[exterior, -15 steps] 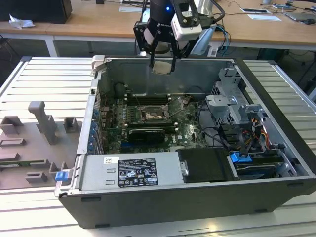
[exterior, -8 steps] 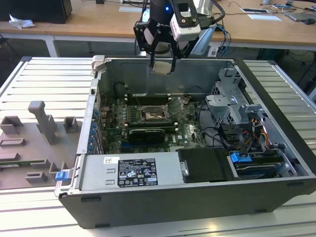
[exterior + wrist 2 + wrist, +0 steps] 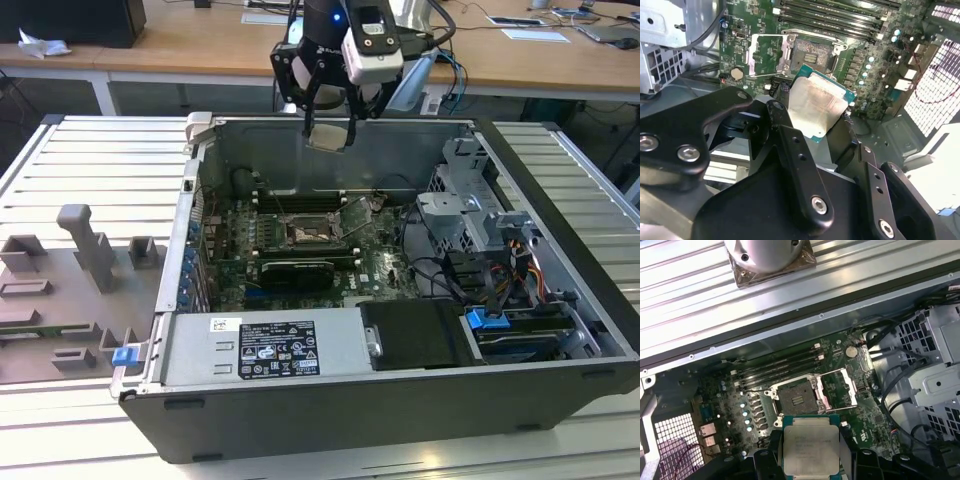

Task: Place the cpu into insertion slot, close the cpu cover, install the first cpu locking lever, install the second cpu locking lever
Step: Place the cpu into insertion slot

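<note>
While the black, jointed-finger gripper [image 3: 815,127] is clamped on two opposite edges of the cpu [image 3: 816,105], a small flat square chip with a pale silver-grey metal top and a green rim, it hangs high over the open dark-grey metal computer case [image 3: 400,420]. Both wrist views show the chip's metal face.

Beyond the chip, down on the green circuit board [image 3: 867,412], lies the insertion slot [image 3: 796,399]. It is a small square socket with a dark centre and a thin silver rim, and it is bare and uncovered. In the exterior view the slot sits well below the gripper and almost in line with it. I judge chip and slot far apart in height, with only a slight sideways offset and their edges roughly parallel.

The cpu cover [image 3: 840,388], a thin silver hinged frame with a cut-out middle, stands swung open just beside the slot. Farther on run long narrow black memory slots [image 3: 775,367], then the case's grey wall.
</note>
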